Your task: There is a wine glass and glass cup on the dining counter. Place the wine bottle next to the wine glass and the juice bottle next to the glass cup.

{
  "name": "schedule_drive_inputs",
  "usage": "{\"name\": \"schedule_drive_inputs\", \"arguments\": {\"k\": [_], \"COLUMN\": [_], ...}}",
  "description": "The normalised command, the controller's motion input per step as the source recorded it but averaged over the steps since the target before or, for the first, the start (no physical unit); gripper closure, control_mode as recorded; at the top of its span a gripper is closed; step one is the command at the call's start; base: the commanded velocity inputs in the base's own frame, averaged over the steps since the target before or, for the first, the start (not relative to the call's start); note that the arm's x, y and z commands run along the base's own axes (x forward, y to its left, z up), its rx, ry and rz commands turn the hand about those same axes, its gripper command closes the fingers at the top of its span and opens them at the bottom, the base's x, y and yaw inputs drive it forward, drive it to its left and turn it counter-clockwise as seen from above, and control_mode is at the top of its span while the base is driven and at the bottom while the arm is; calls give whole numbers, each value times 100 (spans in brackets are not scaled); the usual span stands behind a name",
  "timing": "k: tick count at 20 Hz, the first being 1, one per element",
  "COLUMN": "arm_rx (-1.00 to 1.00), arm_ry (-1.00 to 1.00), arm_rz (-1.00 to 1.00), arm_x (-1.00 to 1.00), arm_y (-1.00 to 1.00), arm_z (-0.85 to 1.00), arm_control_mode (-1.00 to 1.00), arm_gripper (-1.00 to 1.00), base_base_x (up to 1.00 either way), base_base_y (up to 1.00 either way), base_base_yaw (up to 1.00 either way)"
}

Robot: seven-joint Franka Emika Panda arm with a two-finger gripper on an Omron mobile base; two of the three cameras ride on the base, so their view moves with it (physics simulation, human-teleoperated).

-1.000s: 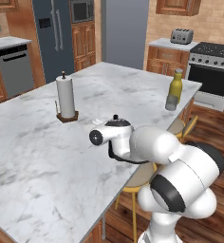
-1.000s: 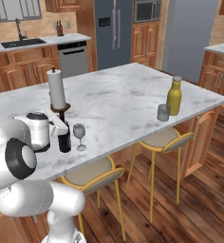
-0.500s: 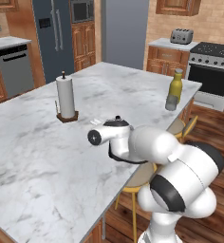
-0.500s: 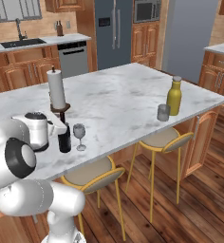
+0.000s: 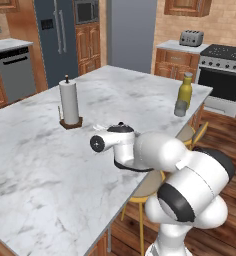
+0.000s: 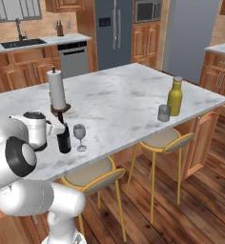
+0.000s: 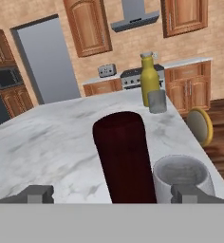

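The gripper (image 7: pixel 111 194) is seen in the hand view with its two finger tips (image 7: pixel 37 193) set wide apart, one on either side of the wine bottle (image 7: pixel 124 156), whose dark red cap rises between them; no contact between the tips and the bottle can be made out, so the jaws are read as spread wide with nothing clamped. The wine bottle (image 6: pixel 63 139) is stood upright on the dining counter (image 6: pixel 119 102), close to its near edge, and the wine glass (image 6: pixel 79 137) is placed just beside it, upright, on the side toward the stools. In the hand view the bowl of the wine glass (image 7: pixel 181 174) is shown just next to the bottle. A paper towel roll (image 6: pixel 56 90) on a wooden holder is stood behind the bottle, further in on the counter. Well apart from these, near the far corner of the counter, the juice bottle (image 6: pixel 175 96) is stood upright with the glass cup (image 6: pixel 164 113) just beside it. A yellow-legged stool (image 6: pixel 164 140) is tucked under the counter edge below that pair, and a second stool (image 6: pixel 90 174) is set below the wine glass.
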Motion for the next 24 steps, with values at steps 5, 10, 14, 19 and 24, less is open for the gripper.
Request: {"name": "schedule_drive_inputs", "arguments": {"k": [5, 10, 14, 19, 24], "arm_rx": [3, 0, 0, 0, 0], "arm_ry": [0, 0, 0, 0, 0], "arm_rz": [0, 0, 0, 0, 0], "arm_x": [-16, -7, 0, 0, -3], "arm_y": [6, 1, 0, 0, 0], "arm_z": [-17, -13, -9, -9, -9], "arm_control_mode": [-100, -100, -100, -100, -100], "arm_gripper": [-100, -100, -100, -100, -100], "base_base_x": [0, 0, 0, 0, 0], "base_base_y": [0, 0, 0, 0, 0], "base_base_yaw": [0, 0, 0, 0, 0]}}
